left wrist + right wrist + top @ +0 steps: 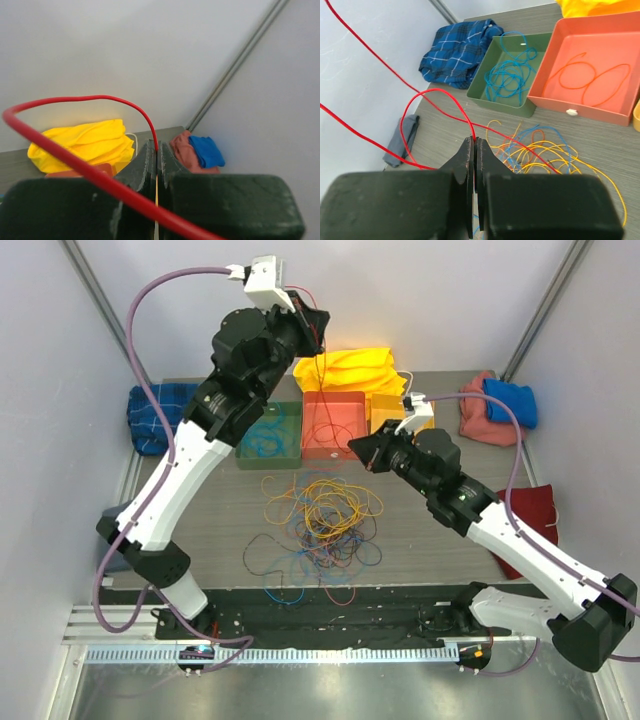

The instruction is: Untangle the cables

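Note:
A tangle of thin orange, yellow, blue, red and purple cables lies on the table in front of the trays; part of it shows in the right wrist view. My left gripper is raised high above the trays and shut on a red cable, which hangs down from it. In the left wrist view the cable loops out of the closed gripper. My right gripper hovers over the tangle's far side, shut on the same red cable at its tips.
A green tray holds blue cables and an orange tray holds an orange cable. A yellow tray and yellow cloth are behind. Cloths lie around: blue plaid, pink and blue, dark red.

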You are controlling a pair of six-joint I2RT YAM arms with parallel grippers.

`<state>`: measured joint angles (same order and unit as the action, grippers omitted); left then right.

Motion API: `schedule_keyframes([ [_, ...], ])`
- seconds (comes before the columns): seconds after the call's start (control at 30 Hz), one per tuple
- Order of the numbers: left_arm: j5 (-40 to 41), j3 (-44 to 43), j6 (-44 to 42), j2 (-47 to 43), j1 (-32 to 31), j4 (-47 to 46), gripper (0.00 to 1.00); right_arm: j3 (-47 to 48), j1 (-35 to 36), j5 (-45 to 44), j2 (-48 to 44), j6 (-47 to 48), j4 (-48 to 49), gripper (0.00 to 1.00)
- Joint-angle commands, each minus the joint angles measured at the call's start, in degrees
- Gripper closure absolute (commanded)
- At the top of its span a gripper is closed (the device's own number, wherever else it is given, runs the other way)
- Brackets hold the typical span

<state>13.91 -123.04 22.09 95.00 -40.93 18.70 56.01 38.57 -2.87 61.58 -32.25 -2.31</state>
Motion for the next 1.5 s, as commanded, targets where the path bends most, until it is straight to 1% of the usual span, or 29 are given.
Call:
schedule_keyframes([
  [0.0, -0.9, 3.15, 2.51, 2.03, 3.74, -5.33, 1.0, 1.65, 0.19, -3.8, 1.61, 2.1, 0.28, 0.99],
  [0.2, -3.8, 8.43, 5.25, 5.63, 7.88, -10.34, 1.0, 2.52, 0.11, -6.44, 4.42, 3.33, 1.25, 0.99],
  [0.43, -7.14, 5.63, 8.14, 12.66, 12.01, -12.37, 1.0, 4.63, -0.6, -8.64, 9.6, 5.71, 2.04, 0.99],
  [0.47, -7.49, 5.1, 8.84, 13.45, 12.27, -12.54, 1.0, 4.9, -0.77, -8.73, 10.13, 5.71, 3.78, 0.99],
  [0.6, -10.65, 1.33, 10.43, 17.49, 13.24, -11.58, 1.0, 4.72, -2.18, -9.87, 12.16, 5.45, 5.29, 0.99],
  [0.67, -11.71, 0.88, 11.04, 19.16, 13.24, -11.4, 1.0, 4.55, -3.23, -10.57, 13.21, 5.01, 5.91, 0.99],
  [0.93, -12.86, 3.25, 11.14, 20.4, 13.86, -12.81, 1.0, 4.02, -5.08, -10.31, 16.11, 3.86, 8.37, 0.99],
  [1.03, -13.03, 4.21, 12.01, 22.15, 14.29, -14.12, 1.0, 4.98, -5.61, -10.05, 18.74, 3.77, 9.59, 0.99],
  [1.1, -13.56, 3.6, 12.19, 24.7, 14.38, -14.22, 1.0, 5.51, -5.96, -10.13, 21.46, 3.95, 10.74, 0.99],
  [1.17, -13.56, 3.16, 13.15, 26.37, 14.3, -14.3, 1.0, 6.21, -6.4, -10.05, 23.75, 3.6, 13.98, 0.99],
  [1.2, -13.56, 3.07, 13.59, 27.85, 14.38, -14.3, 1.0, 6.74, -6.75, -10.57, 26.98, 3.51, 14.78, 0.99],
  [1.27, -15.75, 3.16, 14.47, 28.92, 14.38, -14.65, 1.0, 9.72, -7.19, -10.75, 30.59, 3.33, 16.1, 0.99],
  [1.3, -15.84, 3.16, 14.56, 29.79, 14.3, -14.57, 1.0, 10.95, -7.36, -11.1, 33.92, 3.59, 16.37, 0.99],
  [1.47, -14.97, 3.16, 12.29, 31.38, 14.3, -14.04, 1.0, 21.14, -7.8, -12.15, 43.7, 6.05, 14.1, 0.99],
])
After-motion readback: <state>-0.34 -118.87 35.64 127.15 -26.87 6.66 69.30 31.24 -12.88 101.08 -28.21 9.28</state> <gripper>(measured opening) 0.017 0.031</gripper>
